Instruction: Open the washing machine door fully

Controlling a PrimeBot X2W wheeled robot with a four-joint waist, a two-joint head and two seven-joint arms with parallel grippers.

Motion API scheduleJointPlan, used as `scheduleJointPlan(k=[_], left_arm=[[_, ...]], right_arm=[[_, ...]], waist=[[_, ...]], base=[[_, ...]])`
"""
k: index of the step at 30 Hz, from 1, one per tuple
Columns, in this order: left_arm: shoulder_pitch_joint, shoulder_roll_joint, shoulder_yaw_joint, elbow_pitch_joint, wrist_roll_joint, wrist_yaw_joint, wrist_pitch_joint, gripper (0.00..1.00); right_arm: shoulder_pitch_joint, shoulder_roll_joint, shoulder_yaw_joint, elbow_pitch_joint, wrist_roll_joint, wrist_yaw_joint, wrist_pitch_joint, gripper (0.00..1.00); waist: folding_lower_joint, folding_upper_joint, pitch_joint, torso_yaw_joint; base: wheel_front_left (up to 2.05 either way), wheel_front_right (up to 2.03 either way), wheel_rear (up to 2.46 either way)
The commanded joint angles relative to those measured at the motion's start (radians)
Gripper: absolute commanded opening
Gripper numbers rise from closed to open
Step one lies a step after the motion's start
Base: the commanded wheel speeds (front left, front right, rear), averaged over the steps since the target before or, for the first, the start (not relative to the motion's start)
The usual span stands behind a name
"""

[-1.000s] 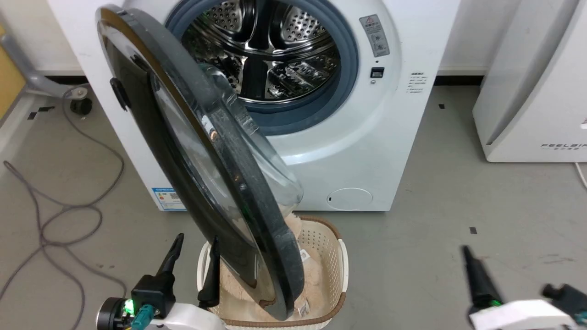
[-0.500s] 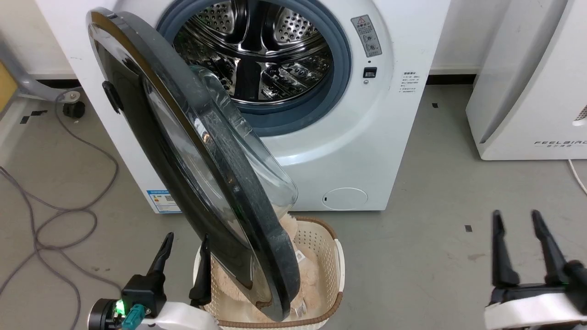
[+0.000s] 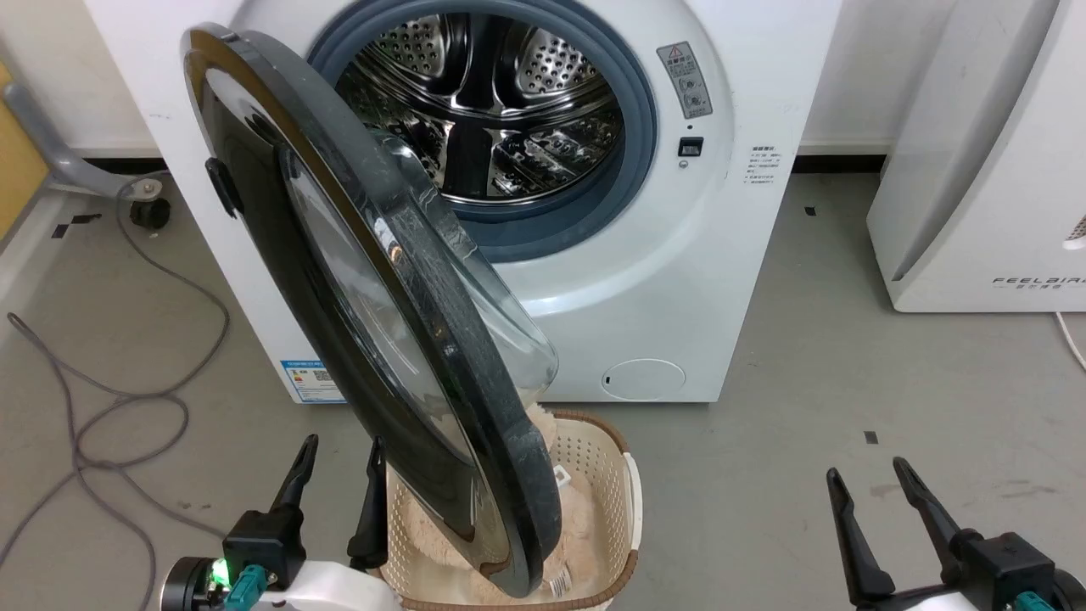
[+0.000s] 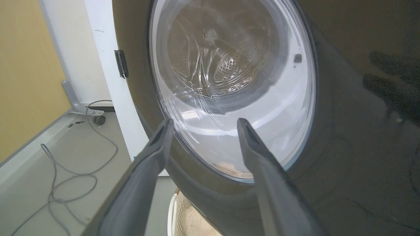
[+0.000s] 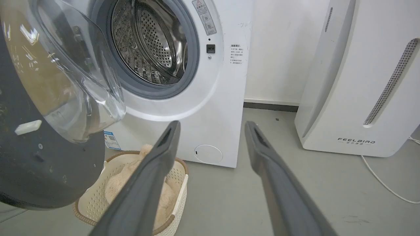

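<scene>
Right of washing machine [image 3: 662,280], white appliance [image 3: 976,170] reads "FEELBIRD"; washing machine door [image 3: 356,280] half-open; left gripper [image 3: 343,441], right gripper [image 3: 866,468] spread, empty.

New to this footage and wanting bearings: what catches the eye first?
The large round glossy black door with its bulging clear glass bowl stands partly open across the head view's centre, baring the perforated steel drum of the white front-loading washing machine. Under its lower edge sits a cream perforated basket of beige plush, with the open left gripper beside the door's outer face.
</scene>
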Motion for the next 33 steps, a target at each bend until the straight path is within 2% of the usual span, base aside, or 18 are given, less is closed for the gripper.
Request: scheduleJointPlan(k=[1,3,4,6,16,21,25,33], left_arm=[[0.02,0.002,0.001,0.003,0.002,-0.002,-0.006,1.0],[0.023,0.002,0.0,0.006,0.001,-0.002,-0.006,1.0],[0.024,0.002,0.0,0.008,0.0,-0.002,-0.006,0.71],[0.026,0.002,-0.001,0.014,0.0,-0.003,-0.006,0.0],[0.019,0.002,-0.002,0.035,-0.011,-0.014,-0.006,0.0],[0.008,0.001,-0.001,0.016,-0.02,-0.006,-0.006,0.0],[-0.006,0.001,0.003,-0.044,-0.021,0.002,-0.006,0.0],[-0.038,0.016,0.013,-0.247,-0.004,0.031,0.007,0.0]], right_arm=[[0.011,0.004,-0.005,0.011,-0.001,0.001,-0.007,1.0],[0.009,0.004,-0.008,0.021,0.001,0.001,-0.012,1.0],[0.007,0.004,-0.008,0.024,0.001,0.001,-0.014,1.0],[0.004,0.004,-0.007,0.029,0.001,0.001,-0.015,1.0],[-0.004,0.004,-0.005,0.04,0.001,0.001,-0.02,1.0],[-0.004,0.004,-0.005,0.044,0.004,0.001,-0.021,1.0],[-0.003,0.004,-0.007,0.047,0.006,0.001,-0.021,1.0],[0.0,0.004,-0.008,0.051,0.006,0.001,-0.02,1.0]], waist=[[0.0,0.0,-0.003,0.0],[0.0,0.0,-0.005,-0.001],[0.0,0.0,-0.006,-0.002],[0.0,0.0,-0.007,-0.004],[0.0,0.0,-0.006,-0.006],[0.0,0.0,-0.004,-0.002],[0.0,0.0,-0.002,0.0],[0.0,0.0,-0.011,0.002]], base=[[0.0,0.0,0.0],[0.0,0.0,0.0],[0.0,0.0,0.0],[0.0,0.0,0.0],[0.0,0.0,0.0],[0.0,0.0,0.0],[0.0,0.0,0.0],[0.0,0.0,0.0]])
